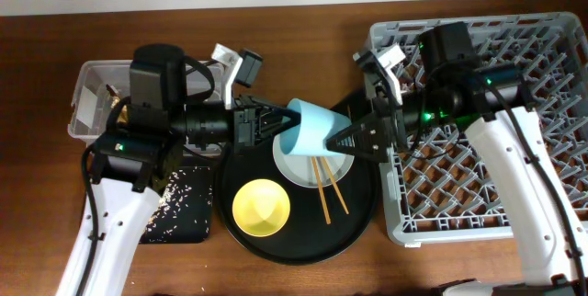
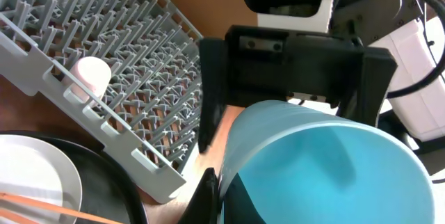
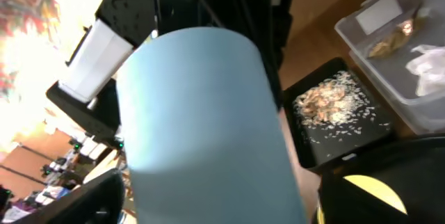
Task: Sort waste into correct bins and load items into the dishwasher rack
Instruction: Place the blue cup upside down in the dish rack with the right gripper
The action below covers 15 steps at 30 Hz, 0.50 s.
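A blue cup hangs tilted in the air over the pale plate, between both grippers. My left gripper is shut on its rim, one finger inside and one outside. My right gripper is open, its jaws on either side of the cup's base. The cup fills the left wrist view and the right wrist view. A pink cup stands in the grey dishwasher rack. Chopsticks lie across the plate, and a yellow bowl sits beside it.
Plate, bowl and chopsticks rest on a large round black tray. At the left, a clear tub holds a gold-brown wrapper and a white tissue. A flat black tray holds rice scraps.
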Each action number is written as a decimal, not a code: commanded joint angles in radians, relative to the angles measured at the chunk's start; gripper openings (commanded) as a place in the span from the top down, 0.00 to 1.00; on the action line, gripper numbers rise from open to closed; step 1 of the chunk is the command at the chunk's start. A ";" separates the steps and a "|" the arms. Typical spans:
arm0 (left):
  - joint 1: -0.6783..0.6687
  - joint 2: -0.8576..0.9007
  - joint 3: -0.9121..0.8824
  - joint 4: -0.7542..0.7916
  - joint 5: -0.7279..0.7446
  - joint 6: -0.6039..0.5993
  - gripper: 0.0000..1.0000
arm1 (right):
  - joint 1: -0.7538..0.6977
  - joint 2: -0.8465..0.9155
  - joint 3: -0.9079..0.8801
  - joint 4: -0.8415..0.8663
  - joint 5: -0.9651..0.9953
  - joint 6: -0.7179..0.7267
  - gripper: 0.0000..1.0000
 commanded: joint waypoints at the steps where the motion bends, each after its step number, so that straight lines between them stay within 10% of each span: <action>1: 0.000 0.006 0.004 0.028 -0.007 0.019 1.00 | 0.032 -0.001 0.008 -0.011 -0.036 -0.023 0.13; 7: 0.000 0.006 0.004 0.033 -0.050 0.019 1.00 | 0.042 -0.001 0.008 0.028 -0.024 -0.045 0.46; 15: 0.000 0.006 0.004 -0.179 -0.574 0.019 0.42 | -0.079 -0.001 0.008 0.095 0.160 0.071 0.51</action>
